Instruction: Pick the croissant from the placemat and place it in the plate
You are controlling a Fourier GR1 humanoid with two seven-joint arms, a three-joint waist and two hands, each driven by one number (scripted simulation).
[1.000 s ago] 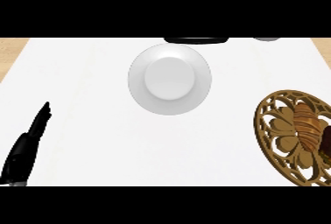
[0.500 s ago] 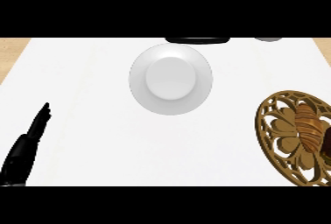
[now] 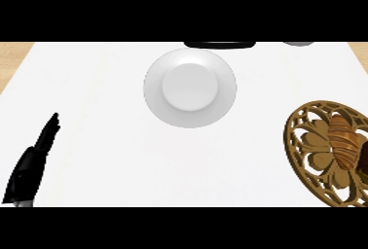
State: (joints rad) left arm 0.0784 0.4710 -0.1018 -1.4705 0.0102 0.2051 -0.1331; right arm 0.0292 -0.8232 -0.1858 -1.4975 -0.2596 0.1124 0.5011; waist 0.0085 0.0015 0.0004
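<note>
A golden-brown croissant (image 3: 343,144) lies on the round brown openwork placemat (image 3: 310,146) at the right edge of the head view. A dark red-brown item shows at that edge, right beside the croissant; my right hand is out of view. The white plate (image 3: 156,99) sits at the top centre with nothing on it, well left of the placemat. At the lower left my left hand (image 3: 31,168) rests still on the white counter, open with straight fingers, far from both.
A dark flat object (image 3: 219,44) lies just beyond the plate at the counter's far edge, with a small grey object (image 3: 298,43) to its right. Tan wood (image 3: 13,54) shows past the counter's left corner.
The dark red-brown item at the right edge has stayed in place beside the croissant. Plate, placemat and left hand stay where they were.
</note>
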